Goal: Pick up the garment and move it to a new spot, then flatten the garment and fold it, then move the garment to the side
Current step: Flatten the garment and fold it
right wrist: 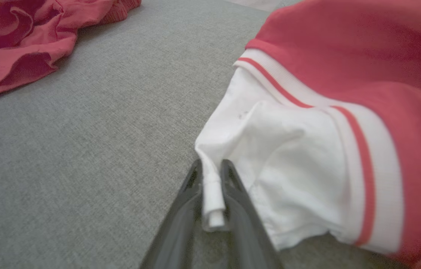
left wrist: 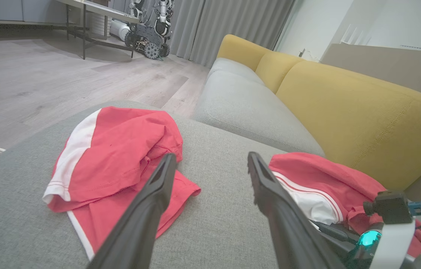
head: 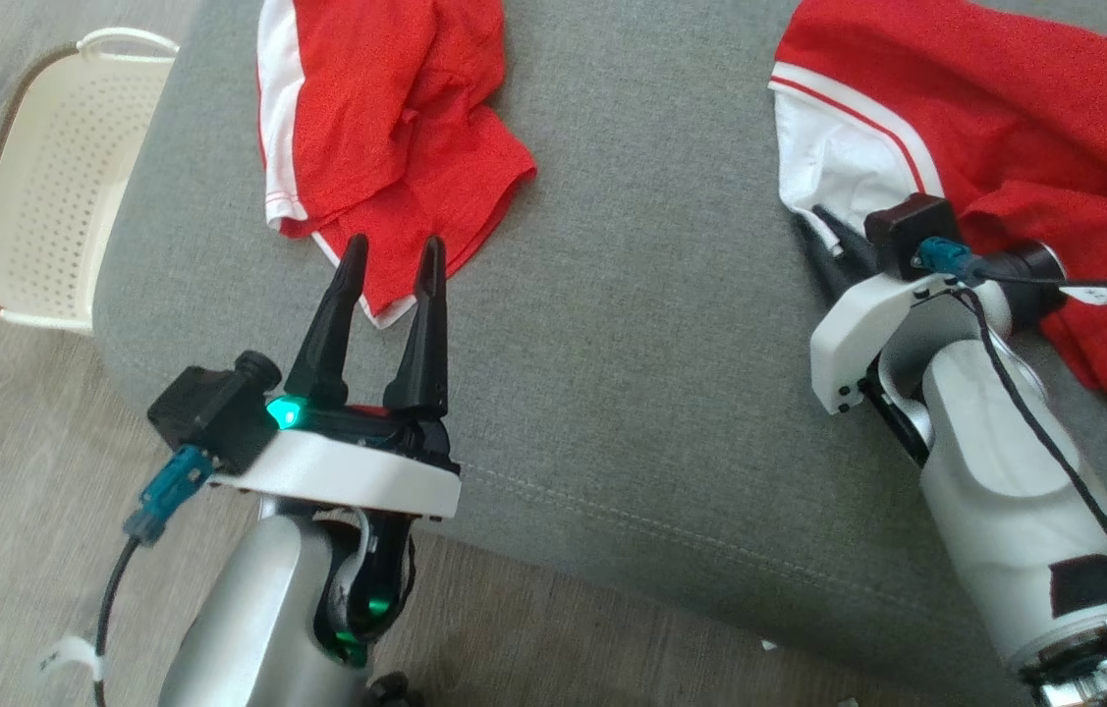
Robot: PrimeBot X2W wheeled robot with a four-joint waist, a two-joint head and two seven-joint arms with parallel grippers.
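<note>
A red garment (head: 1005, 118) with a white, red-striped sleeve lies crumpled at the right of the grey cushion (head: 632, 344). My right gripper (head: 823, 231) is at the sleeve's near corner. In the right wrist view the fingers of this gripper (right wrist: 210, 166) are shut on a rolled white edge of the garment (right wrist: 307, 149). My left gripper (head: 394, 250) stands open above the cushion, its tips just over the near hem of a second red garment (head: 386, 128). In the left wrist view the left gripper (left wrist: 212, 158) has nothing between its fingers.
A cream perforated basket (head: 62, 187) sits on the wood floor left of the cushion. A yellow sofa back (left wrist: 344, 112) rises behind the right garment (left wrist: 318, 183). Bare grey cushion lies between the two garments.
</note>
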